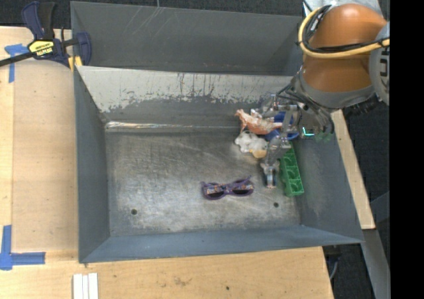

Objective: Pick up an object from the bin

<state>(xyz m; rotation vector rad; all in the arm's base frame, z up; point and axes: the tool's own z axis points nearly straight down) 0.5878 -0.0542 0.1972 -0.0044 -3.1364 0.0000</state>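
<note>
You see the gripper (pixel 270 180) low at the right side of the bin (pixel 93 178), just beside a green ridged block (pixel 291 175); purple sunglasses (pixel 228 189) lie near, toward the middle; whether the claw is wide or narrow, you cannot tell.

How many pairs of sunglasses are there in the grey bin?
1. The purple sunglasses lie on the floor of the bin, left of the green block. Another pair could hide under the small heap at the right.

Orange domed cover (pixel 341 46), yellow cable (pixel 306 26), grey metal tool (pixel 270 180)
</note>
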